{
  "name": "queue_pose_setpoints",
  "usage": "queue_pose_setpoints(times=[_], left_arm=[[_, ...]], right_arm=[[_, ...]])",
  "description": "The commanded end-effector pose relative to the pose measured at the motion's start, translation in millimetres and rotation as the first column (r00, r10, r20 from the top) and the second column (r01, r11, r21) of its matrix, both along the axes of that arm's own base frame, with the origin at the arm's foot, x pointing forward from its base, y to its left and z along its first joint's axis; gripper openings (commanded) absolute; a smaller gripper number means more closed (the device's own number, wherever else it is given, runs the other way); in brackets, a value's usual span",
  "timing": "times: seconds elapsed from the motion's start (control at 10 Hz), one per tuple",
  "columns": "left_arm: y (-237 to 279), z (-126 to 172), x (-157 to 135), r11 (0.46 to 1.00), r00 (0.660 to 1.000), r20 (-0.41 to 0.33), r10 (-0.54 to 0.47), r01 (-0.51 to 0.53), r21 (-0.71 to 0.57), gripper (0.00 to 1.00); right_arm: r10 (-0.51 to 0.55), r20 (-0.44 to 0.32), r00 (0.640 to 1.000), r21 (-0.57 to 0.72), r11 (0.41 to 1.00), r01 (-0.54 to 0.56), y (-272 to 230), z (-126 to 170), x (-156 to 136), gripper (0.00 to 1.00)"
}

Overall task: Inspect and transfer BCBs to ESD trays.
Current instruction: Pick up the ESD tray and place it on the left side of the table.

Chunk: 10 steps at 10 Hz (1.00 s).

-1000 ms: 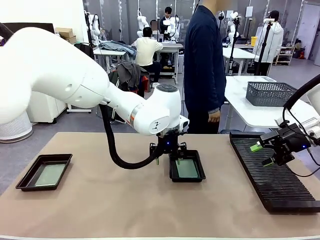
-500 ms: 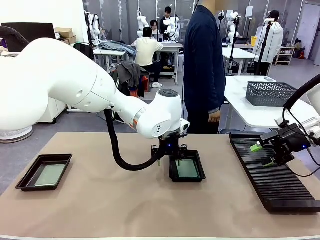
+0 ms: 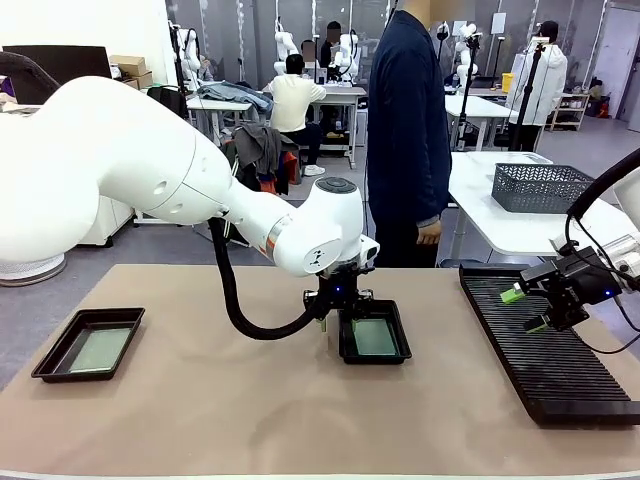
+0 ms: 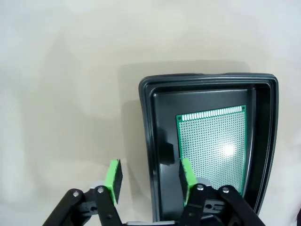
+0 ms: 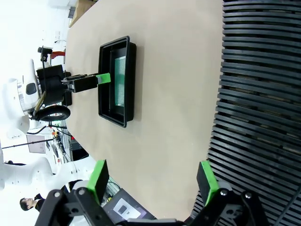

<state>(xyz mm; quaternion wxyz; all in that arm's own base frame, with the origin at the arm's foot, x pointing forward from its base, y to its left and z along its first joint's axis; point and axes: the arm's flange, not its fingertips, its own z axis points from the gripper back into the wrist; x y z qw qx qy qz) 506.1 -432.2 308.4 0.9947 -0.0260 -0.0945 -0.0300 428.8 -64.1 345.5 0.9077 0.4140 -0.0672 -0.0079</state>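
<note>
- Tan matte table (image 3: 250, 420) spans the front view, with a person (image 3: 408, 130) in dark clothing standing at its far side.
- White left arm (image 3: 150, 170) sweeps in from the left and bends down to the middle of the table; its posture matches the frame half a second back, while a second ago its upper bulk sat higher and further left.
- Long black ribbed rack (image 3: 545, 345) lies along the table's right side.
- One ESD tray (image 3: 88, 343) rests near the table's left edge with a pale BCB (image 3: 98, 350) flat inside it.
- A second ESD tray (image 3: 373, 332) sits at mid-table with another BCB (image 3: 374, 338) lying flat on its floor; in the left wrist view this board (image 4: 214, 146) is green and perforated, clear of the tray wall.
- Left gripper (image 4: 149, 176) straddles the near-left rim of the middle tray (image 4: 207, 89), one green pad (image 4: 113, 180) outside over the table and the other inside the tray. The jaws are part-closed, narrower than a second ago; whether the pads already press the rim cannot be told.
- Right gripper (image 3: 524, 308) hovers over the rack with its jaws spread wide and nothing between them, unmoved across the frames.
- Grey mesh basket (image 3: 542, 187) stands on a white table behind.
</note>
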Motion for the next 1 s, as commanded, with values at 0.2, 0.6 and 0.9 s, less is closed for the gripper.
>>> queue_pose_setpoints(times=[0.2,0.6,0.9], left_arm=[[1.7,-4.2,4.2,1.0,1.0,0.014,-0.013,0.013,0.01,0.45],[2.7,-4.5,9.5,1.0,1.0,0.006,-0.009,0.009,0.013,0.23],[3.1,-4.6,11.9,1.0,1.0,0.002,-0.007,0.007,0.011,0.16]], right_arm=[[-0.007,-0.006,1.0,-0.016,1.0,0.007,0.2,-0.2,1.0,1.0],[-0.007,-0.006,1.0,-0.016,1.0,0.007,0.2,-0.2,1.0,1.0],[-0.007,-0.006,1.0,-0.016,1.0,0.007,0.2,-0.2,1.0,1.0]])
